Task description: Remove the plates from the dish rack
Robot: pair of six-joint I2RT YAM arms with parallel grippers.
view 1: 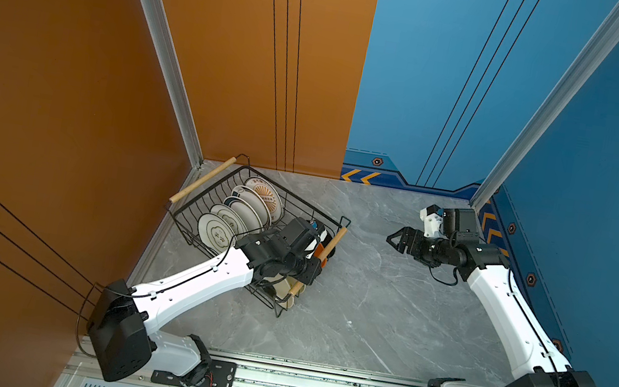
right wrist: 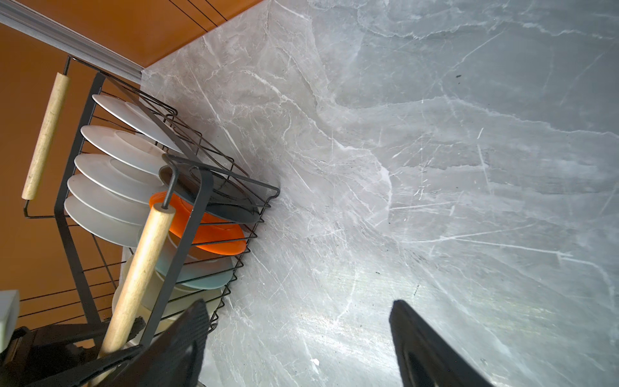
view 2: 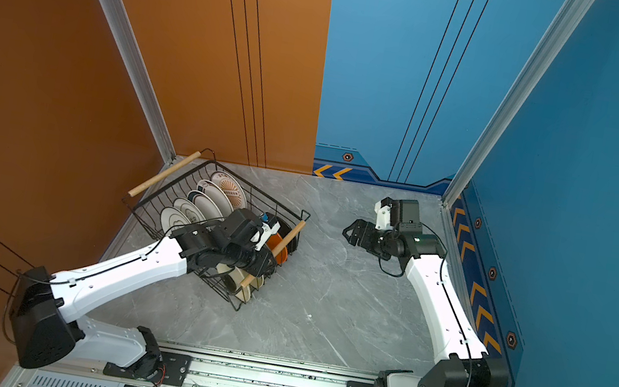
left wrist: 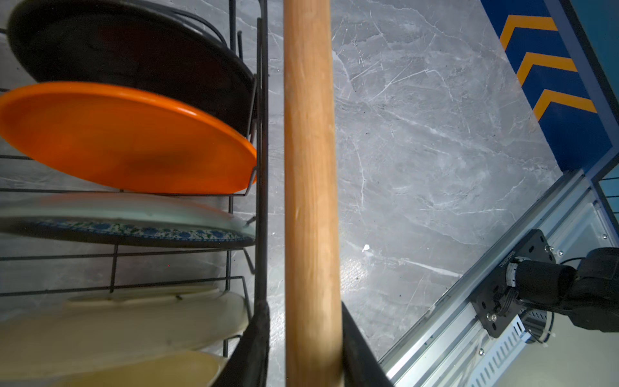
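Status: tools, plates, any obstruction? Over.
Left tool straddles near handle of dish rack, grip unconfirmed. Right tool open, clear of rack. Plates racked, none on table. Left arm overhangs them.

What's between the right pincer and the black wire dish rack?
Only bare grey marble tabletop lies between right pincer and black wire dish rack, in both top views.

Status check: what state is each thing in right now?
dish rack, standing on the table, loaded.
plates, on edge in the rack, none out.
left gripper, jaws straddling the rack's wooden handle, grip unclear.
right gripper, open, empty, over table.
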